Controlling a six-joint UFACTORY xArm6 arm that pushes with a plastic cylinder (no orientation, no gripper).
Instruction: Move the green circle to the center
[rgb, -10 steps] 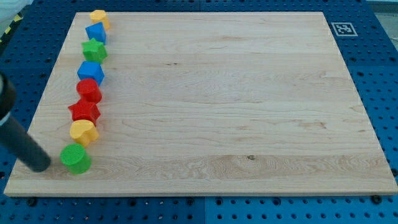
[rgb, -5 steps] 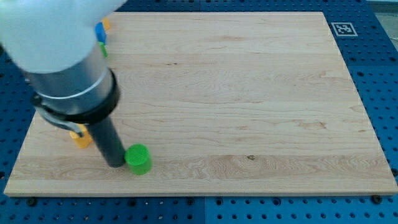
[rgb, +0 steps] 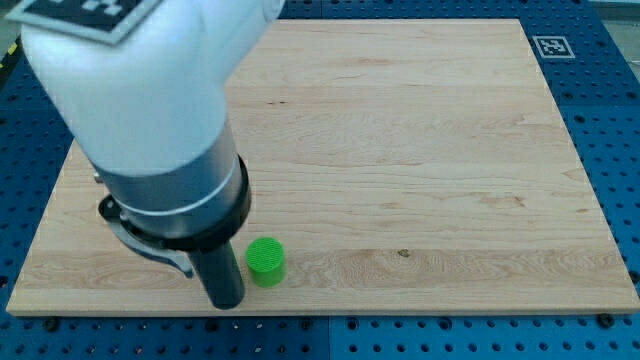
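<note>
The green circle (rgb: 266, 261) is a small green cylinder lying on the wooden board (rgb: 420, 150) near the view's bottom edge, left of the middle. My tip (rgb: 225, 301) rests on the board just left of and slightly below the green circle, close to it or touching it. The arm's white and grey body covers the upper left of the view and hides the other blocks.
A black and white marker tag (rgb: 551, 46) sits at the board's top right corner. Blue perforated table (rgb: 620, 120) surrounds the board. The board's bottom edge lies just below my tip.
The green circle has slid to the right along the bottom of the board, pushed by my tip. The arm has swung in and now hides the column of blocks at the left.
</note>
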